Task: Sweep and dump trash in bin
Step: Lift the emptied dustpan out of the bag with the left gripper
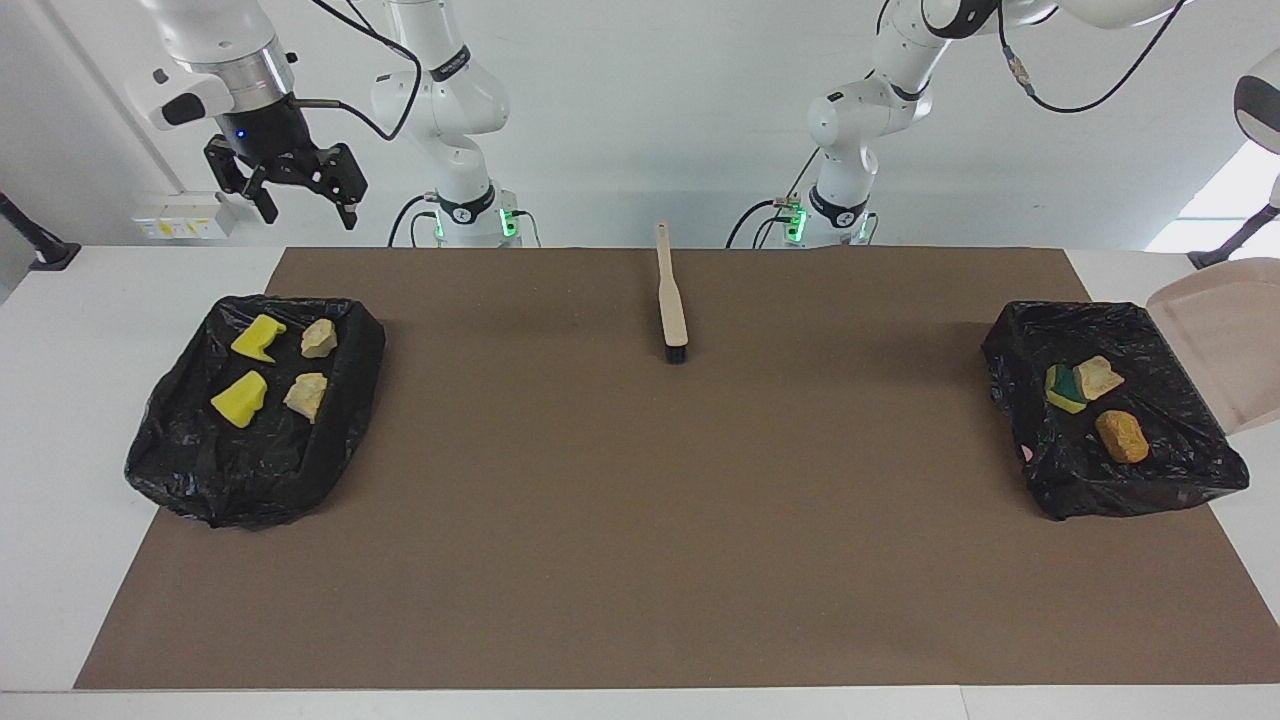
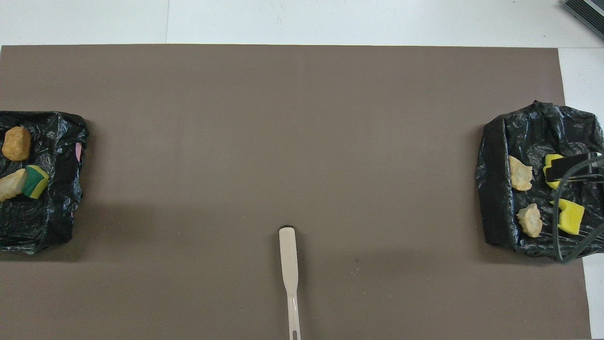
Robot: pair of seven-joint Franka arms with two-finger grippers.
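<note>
Two bins lined with black bags stand at the table's ends. The bin (image 1: 250, 480) at the right arm's end holds two yellow sponge wedges (image 1: 258, 338) and two tan pastry pieces (image 1: 306, 394). My right gripper (image 1: 311, 218) hangs open and empty high over that bin's middle. The other bin (image 1: 1100, 495) holds a green-backed sponge (image 1: 1063, 387), a pastry piece (image 1: 1097, 377) and a golden bun (image 1: 1121, 436). The beige dustpan (image 1: 1220, 340) hangs tilted and empty beside this bin, its handle running out of view. My left gripper is out of view.
A beige brush (image 1: 672, 300) with black bristles lies on the brown mat (image 1: 640, 520) midway between the bins, near the robots' edge, its handle pointing at the robots. White tabletop borders the mat on all sides but the robots'.
</note>
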